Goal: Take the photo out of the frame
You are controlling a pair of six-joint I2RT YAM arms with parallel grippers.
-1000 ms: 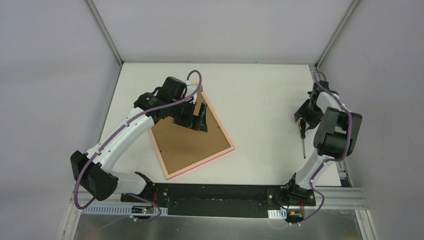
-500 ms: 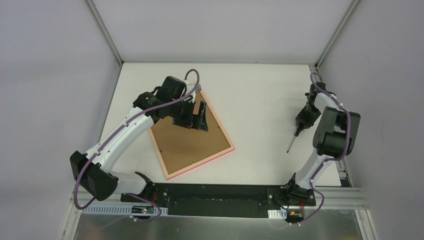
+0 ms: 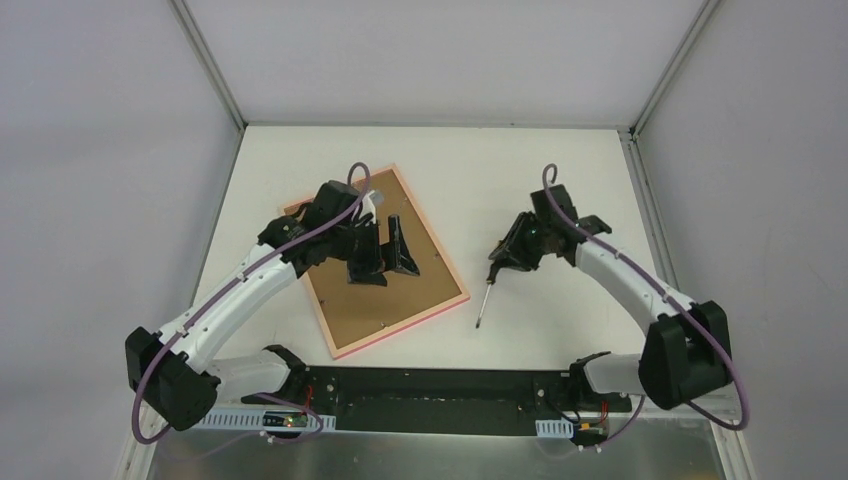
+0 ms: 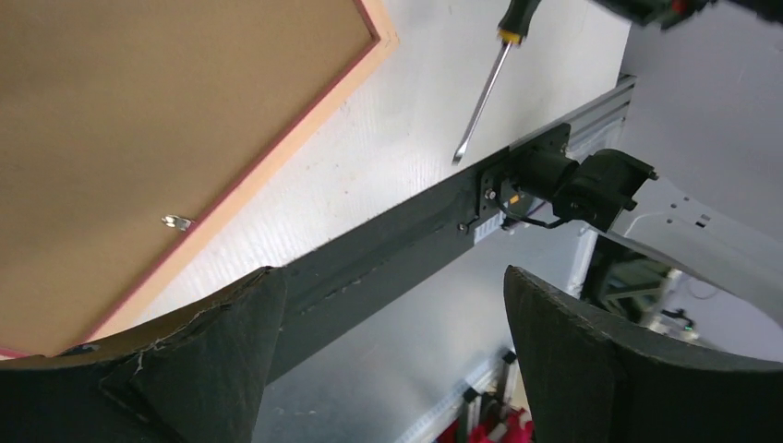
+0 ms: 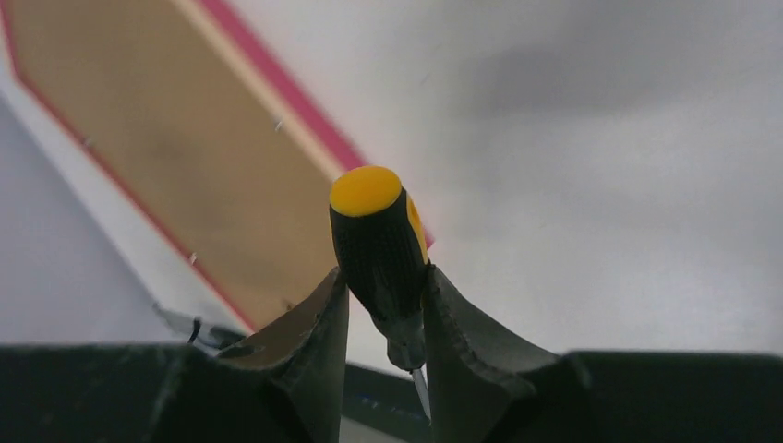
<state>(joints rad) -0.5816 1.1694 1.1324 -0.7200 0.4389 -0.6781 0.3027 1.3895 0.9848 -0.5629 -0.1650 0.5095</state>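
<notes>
Pink frame (image 3: 400, 327) lies face-down on your tabletop (image 3: 540, 170), brown backing board (image 3: 370, 298) up | your left tool (image 3: 383, 262) hangs wide above it | your right tool (image 3: 505, 252) clamps a yellow-capped screwdriver (image 3: 484, 301) nearby.

The white table (image 3: 520, 170) bears the pink frame (image 3: 400, 327), which lies flat and face down on its left half, skewed to the table's edges with its brown backing board (image 3: 370, 300) upward, while a black strip (image 3: 430, 385) runs along the near edge.
</notes>
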